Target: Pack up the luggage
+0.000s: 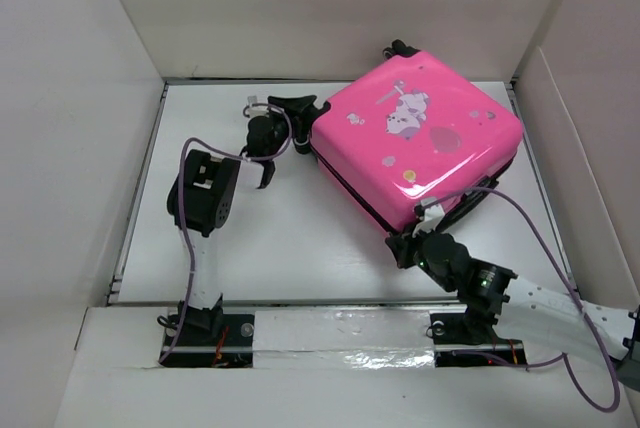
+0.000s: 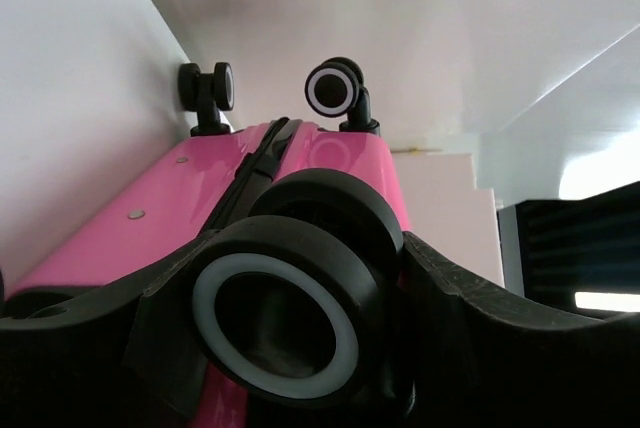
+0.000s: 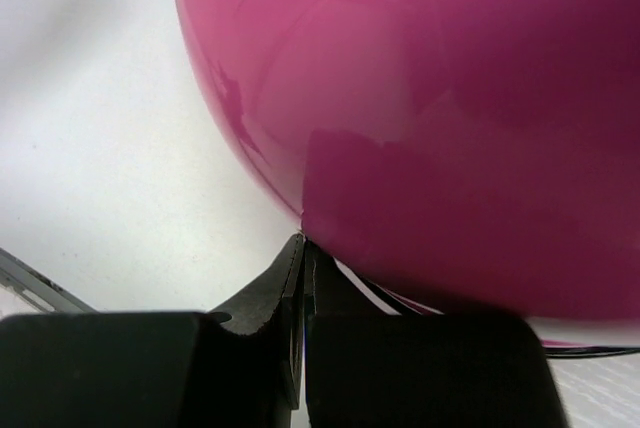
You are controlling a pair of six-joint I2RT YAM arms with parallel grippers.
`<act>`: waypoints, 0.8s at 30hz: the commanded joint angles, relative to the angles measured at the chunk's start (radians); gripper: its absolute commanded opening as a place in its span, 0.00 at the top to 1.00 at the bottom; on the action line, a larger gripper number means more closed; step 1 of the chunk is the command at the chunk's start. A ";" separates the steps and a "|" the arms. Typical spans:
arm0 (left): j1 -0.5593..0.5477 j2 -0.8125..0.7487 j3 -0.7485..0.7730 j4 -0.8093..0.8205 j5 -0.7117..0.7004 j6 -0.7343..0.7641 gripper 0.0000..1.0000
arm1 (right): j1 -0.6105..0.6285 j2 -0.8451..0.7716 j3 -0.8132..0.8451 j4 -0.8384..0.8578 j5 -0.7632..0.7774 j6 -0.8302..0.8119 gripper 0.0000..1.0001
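We see the left gripper jaws clasping a black wheel of the luggage | right gripper jaws pressed together, tips at its lower edge | luggage closed, lying flat, far right of table | contents hidden from us

Bright overhead light (glare on luggage).

This looks like a robotics lab test cell. A bare white tabletop is boxed in by plain white panel walls at 9, 12 and 3 o'clock. Two arm bases are bolted along the 6 o'clock edge, beside glossy tape and a loose purple cable.
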 commanded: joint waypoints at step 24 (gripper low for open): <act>-0.538 -0.739 -0.697 -0.004 -0.052 0.581 1.00 | -0.103 0.420 0.232 0.363 -0.384 -0.195 1.00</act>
